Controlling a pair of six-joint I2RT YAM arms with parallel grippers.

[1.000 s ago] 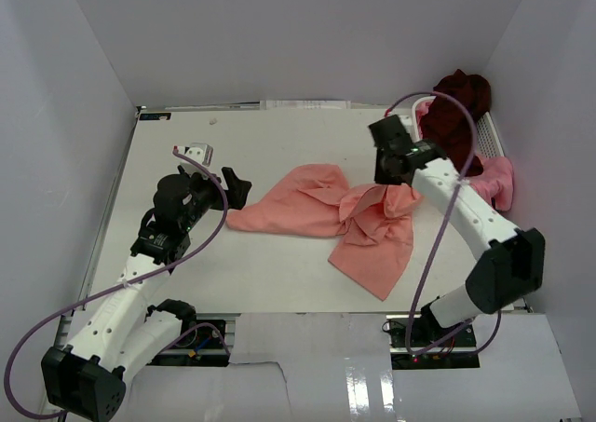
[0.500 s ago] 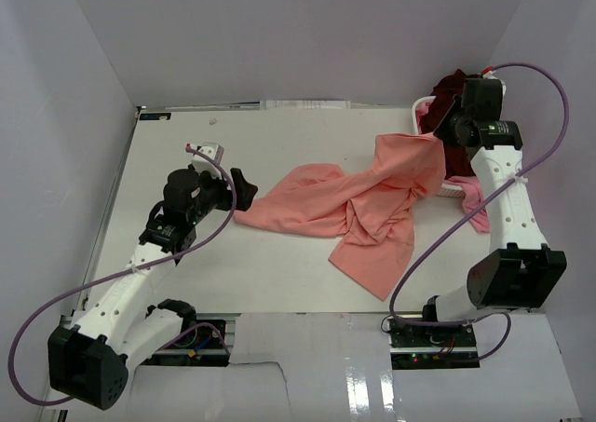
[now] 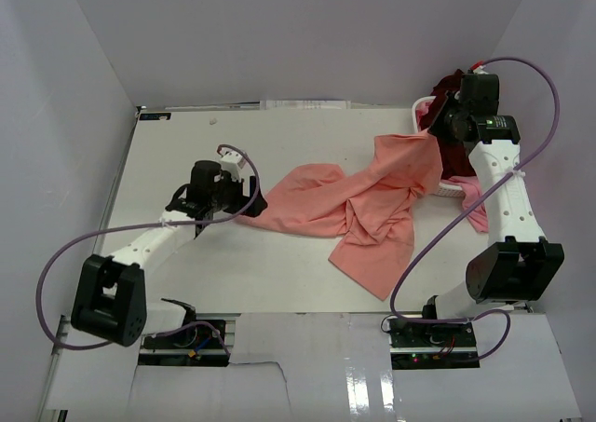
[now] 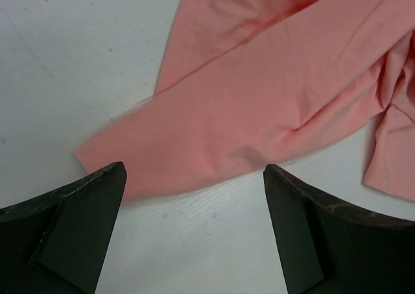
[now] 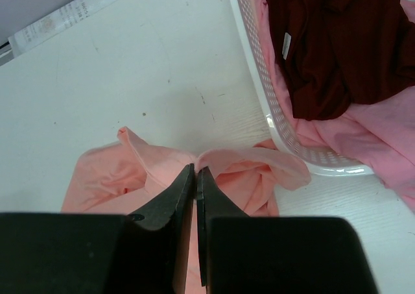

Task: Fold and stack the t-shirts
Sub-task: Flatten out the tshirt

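Salmon shirt (image 3: 354,203) lifted at 2 o'clock: your right fingers (image 5: 178,203) clench its edge, likely to spread it; left fingers (image 4: 78,222), released, hover over its 9 o'clock end.

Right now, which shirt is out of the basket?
The salmon-pink t-shirt: it lies spread on the table, one end pinched in the right claw. The maroon shirt and the brighter pink shirt sit in the white basket.

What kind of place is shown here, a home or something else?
Probably a robot test cell, not a home: plain white walls box in a white table, the left arm and right arm stand at its near edge, and a white basket holds a maroon t-shirt.
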